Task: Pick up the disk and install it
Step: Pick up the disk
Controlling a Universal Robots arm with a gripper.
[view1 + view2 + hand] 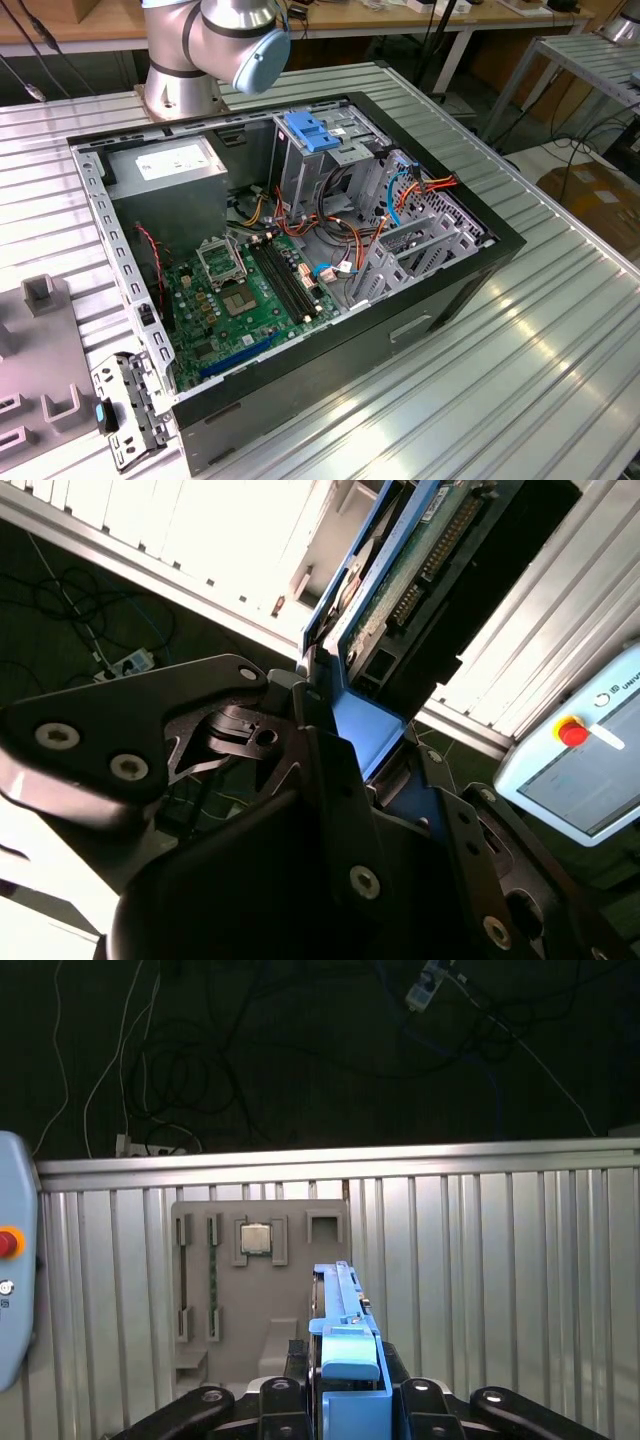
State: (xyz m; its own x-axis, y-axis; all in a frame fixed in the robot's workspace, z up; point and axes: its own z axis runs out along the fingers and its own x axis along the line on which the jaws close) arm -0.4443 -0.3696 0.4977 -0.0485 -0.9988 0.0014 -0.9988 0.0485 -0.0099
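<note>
My gripper (348,1400) grips the disk (336,1300) by its blue carrier rail (350,1355). Its long axis runs straight out from my jaws, edge-on.

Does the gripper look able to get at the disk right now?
Yes, it seems so: the gripper is shut on the disk, with its fingers clamping it from either side in both wrist views.
</note>
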